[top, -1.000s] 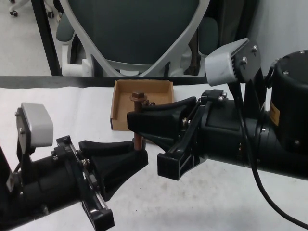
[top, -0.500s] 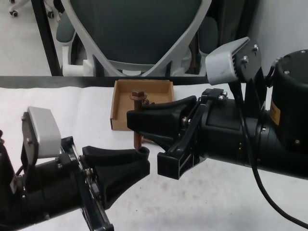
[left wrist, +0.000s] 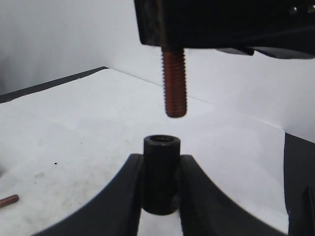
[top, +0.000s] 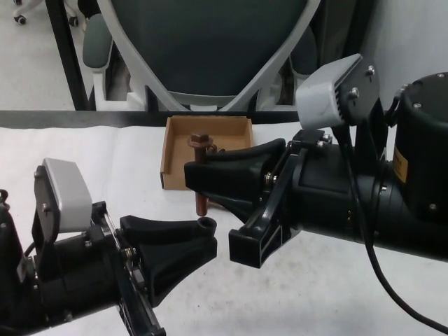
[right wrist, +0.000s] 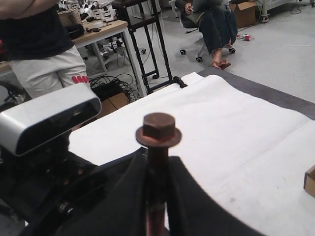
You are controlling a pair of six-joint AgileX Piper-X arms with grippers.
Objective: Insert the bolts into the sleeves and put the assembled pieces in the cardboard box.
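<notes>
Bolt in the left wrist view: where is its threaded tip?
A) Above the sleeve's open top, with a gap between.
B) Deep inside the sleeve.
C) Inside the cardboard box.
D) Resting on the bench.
A: the bolt hangs with its tip clear above the sleeve, and the white bench shows between them.

The left tool [top: 207, 231] sits at the near left of the counter [top: 329, 294], with the sleeve [left wrist: 161, 179] upright between its fingers. The right tool [top: 194, 175] comes in from the right and grips the bolt [left wrist: 174, 86] upright, head up. The bolt tip is directly above the sleeve mouth, near it but apart. The box [top: 168, 159] lies on the counter behind both tools, at the far edge. A chair [top: 203, 42] stands behind the counter. A second bolt [left wrist: 7, 200] lies on the counter, well apart from the sleeve.
</notes>
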